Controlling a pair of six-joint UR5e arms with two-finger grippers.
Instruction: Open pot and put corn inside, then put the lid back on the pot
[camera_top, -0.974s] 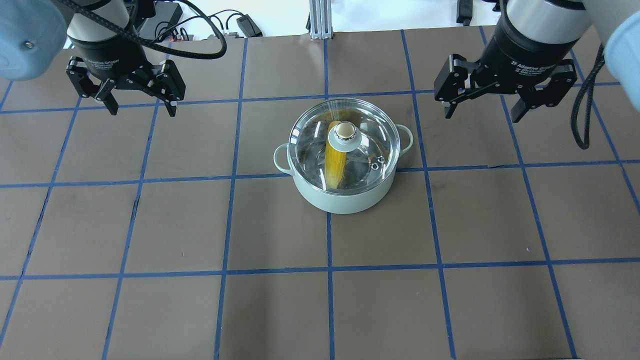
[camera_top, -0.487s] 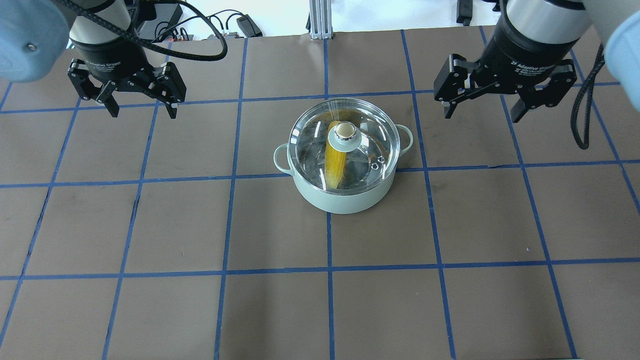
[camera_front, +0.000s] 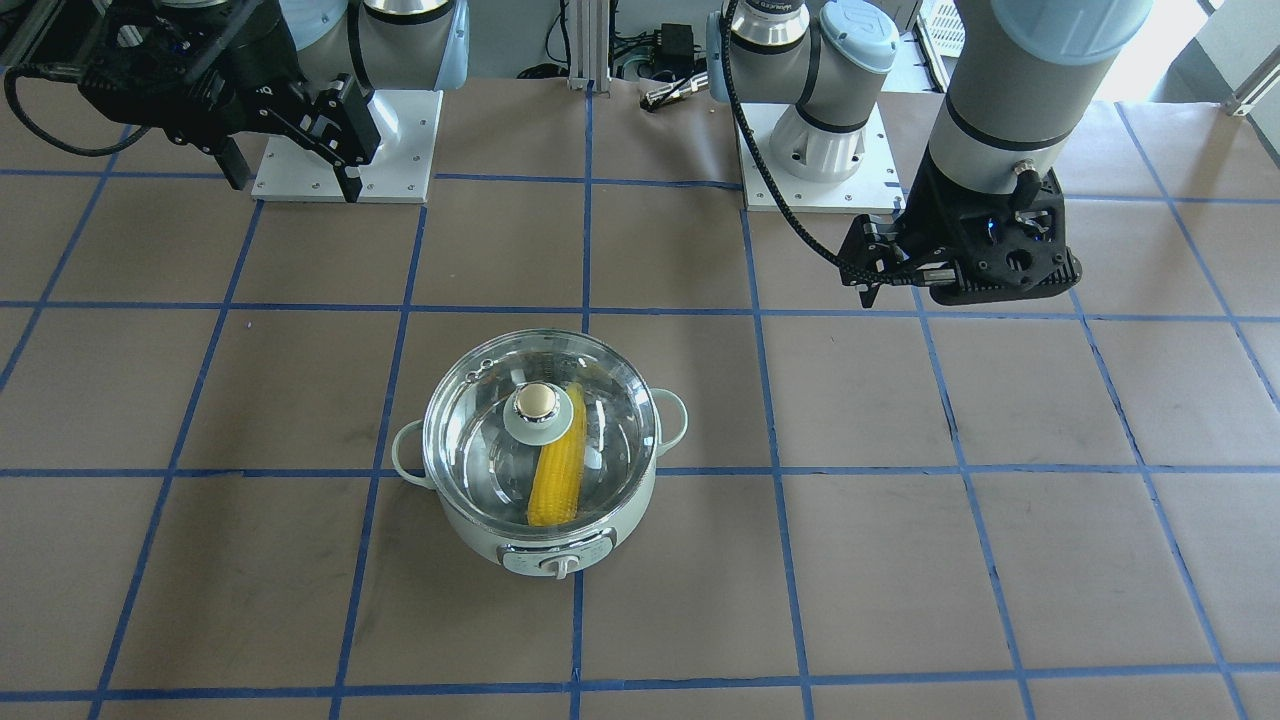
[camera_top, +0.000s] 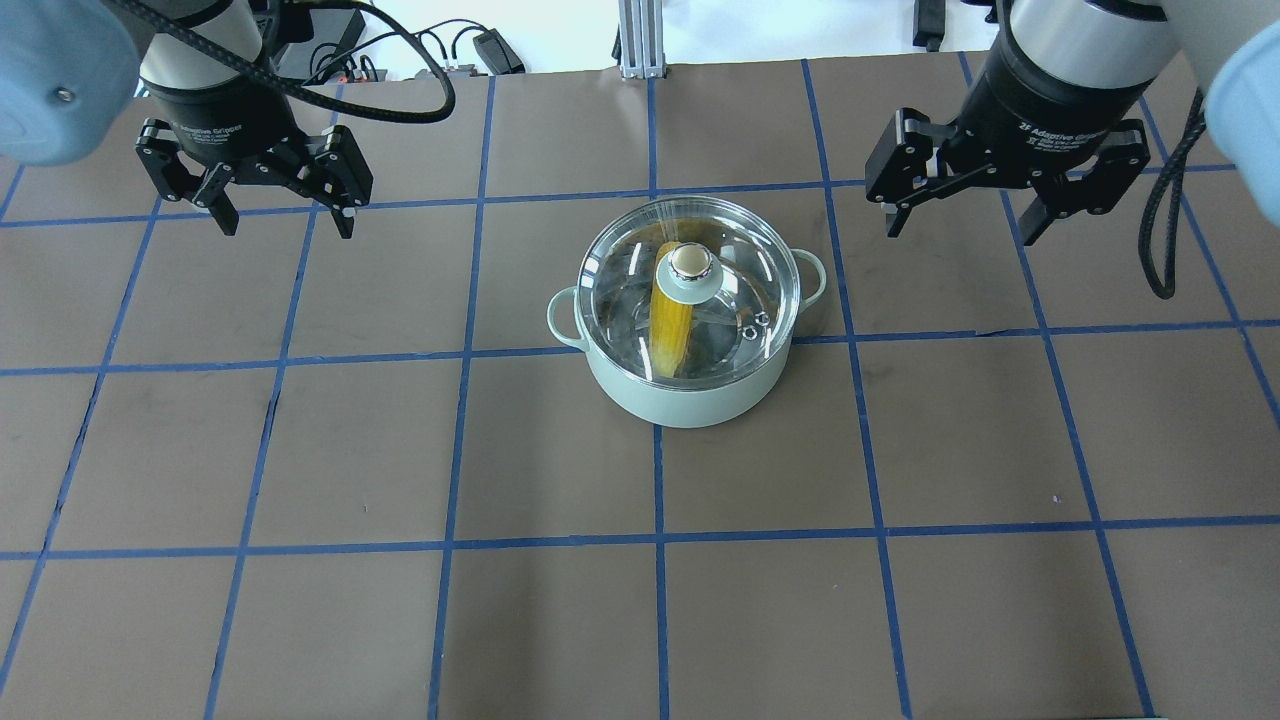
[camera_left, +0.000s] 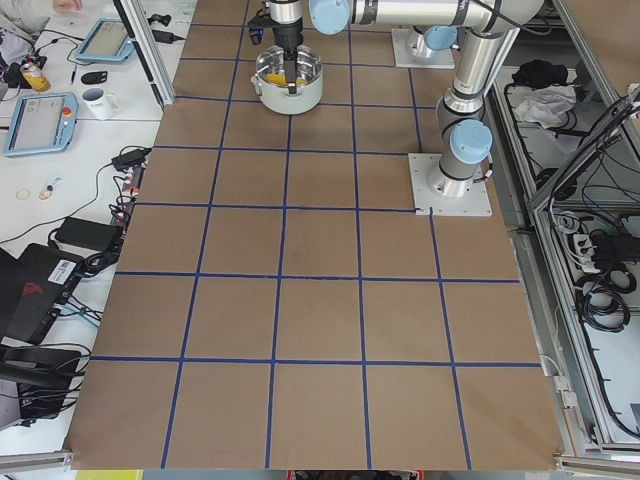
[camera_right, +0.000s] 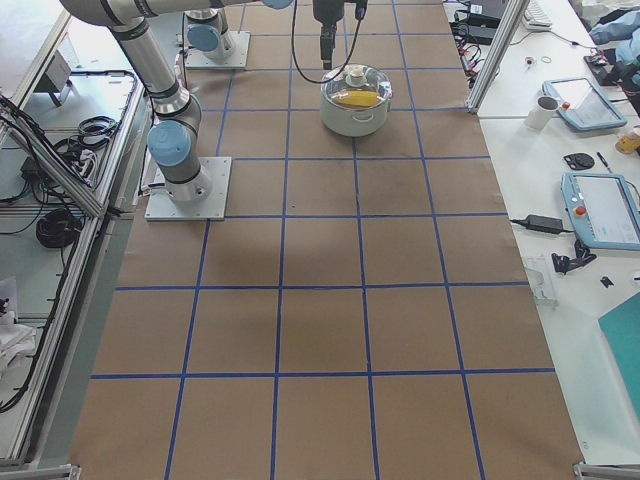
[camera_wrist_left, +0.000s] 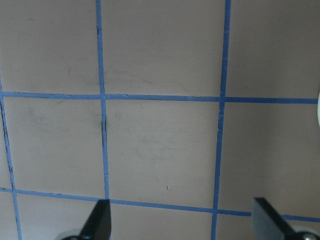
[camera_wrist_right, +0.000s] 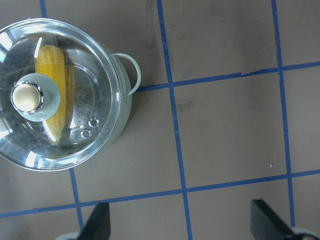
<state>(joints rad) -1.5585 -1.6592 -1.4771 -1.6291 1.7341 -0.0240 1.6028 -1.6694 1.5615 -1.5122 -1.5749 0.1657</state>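
The pale mint-green pot (camera_top: 690, 402) stands at the table's middle, and it also shows in the front view (camera_front: 470, 530). The clear glass lid (camera_top: 745, 290) with its beige knob sits on it, closed. The yellow corn (camera_top: 668, 330) lies inside, seen through the glass, also in the front view (camera_front: 558, 470) and in the right wrist view (camera_wrist_right: 52, 65). My left gripper (camera_top: 287, 225) is open and empty, hovering far to the pot's left. My right gripper (camera_top: 960, 232) is open and empty, hovering to the pot's right; its wrist view shows the lid (camera_wrist_right: 90, 95) to one side.
Brown table (camera_top: 560, 620) with a blue tape grid. Cables and a metal post (camera_top: 640, 40) lie along the far edge. The arm bases stand on white plates (camera_front: 400, 120) on the robot's side. The left wrist view shows only bare table (camera_wrist_left: 160, 145).
Both open grippers have held still. The pot, lid and corn have not moved.
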